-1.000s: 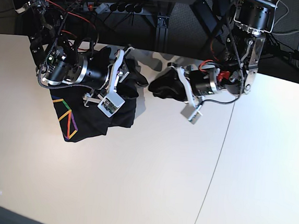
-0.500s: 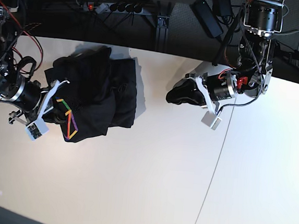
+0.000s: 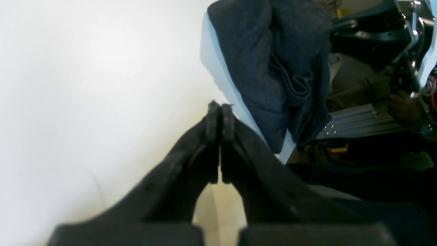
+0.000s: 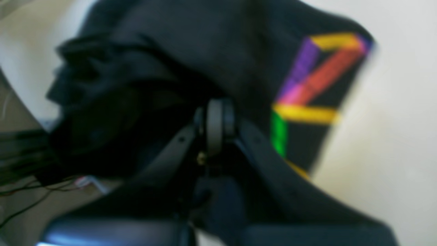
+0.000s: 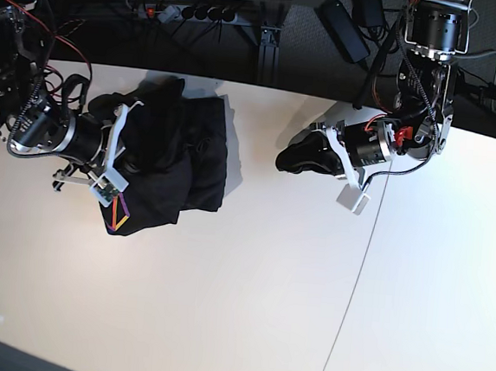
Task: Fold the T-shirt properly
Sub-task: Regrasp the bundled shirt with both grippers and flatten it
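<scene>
**A:** Where does the T-shirt (image 5: 176, 158) lie?

**B:** Bunched on the white table (image 5: 246, 307), toward the far edge, its long axis running from that edge toward the camera. The rainbow print shows at its near corner.

**A:** Which arm is nearer?

**B:** The right gripper (image 4: 215, 118), jaws pressed together on nothing, hovers right at the shirt's print side. The left gripper (image 3: 218, 118), likewise clenched and empty, sits well apart.

**A:** Any containers?

**B:** None visible.
</scene>
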Robot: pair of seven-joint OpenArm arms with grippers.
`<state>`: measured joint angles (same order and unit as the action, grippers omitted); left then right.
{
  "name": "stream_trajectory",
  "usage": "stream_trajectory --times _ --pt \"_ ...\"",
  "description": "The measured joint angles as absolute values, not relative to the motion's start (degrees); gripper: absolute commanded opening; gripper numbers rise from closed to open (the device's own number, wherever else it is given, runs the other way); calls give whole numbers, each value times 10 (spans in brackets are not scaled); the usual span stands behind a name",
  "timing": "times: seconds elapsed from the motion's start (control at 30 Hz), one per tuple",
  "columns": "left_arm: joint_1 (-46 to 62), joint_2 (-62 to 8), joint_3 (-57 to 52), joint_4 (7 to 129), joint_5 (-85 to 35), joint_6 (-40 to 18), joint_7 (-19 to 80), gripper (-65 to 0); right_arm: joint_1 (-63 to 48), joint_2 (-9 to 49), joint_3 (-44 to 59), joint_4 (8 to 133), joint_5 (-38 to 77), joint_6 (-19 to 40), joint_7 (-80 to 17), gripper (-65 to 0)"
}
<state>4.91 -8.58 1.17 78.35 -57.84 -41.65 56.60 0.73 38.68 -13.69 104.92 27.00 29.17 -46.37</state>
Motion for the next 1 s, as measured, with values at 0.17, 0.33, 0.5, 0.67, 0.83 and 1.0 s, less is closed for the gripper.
stream_trajectory --times 0.17,0.33,0.5,0.67,0.83,1.0 --pt "49 -86 11 783 -579 -416 571 -650 61 329 -195 1000 201 291 -440 -650" --pt "49 -86 11 783 -581 -416 577 -650 124 271 -199 978 188 291 -427 -650" --pt "49 -86 11 783 -581 -416 577 -650 171 236 -199 968 190 291 -427 -650" --pt "49 -86 12 790 -581 -416 586 -650 199 217 -199 955 182 291 -424 -650" --pt "73 -86 35 881 -577 -400 641 -650 213 223 -192 901 122 291 -410 -650" --pt "71 -87 136 991 -550 -397 621 -650 250 240 -191 800 124 291 -376 -650"
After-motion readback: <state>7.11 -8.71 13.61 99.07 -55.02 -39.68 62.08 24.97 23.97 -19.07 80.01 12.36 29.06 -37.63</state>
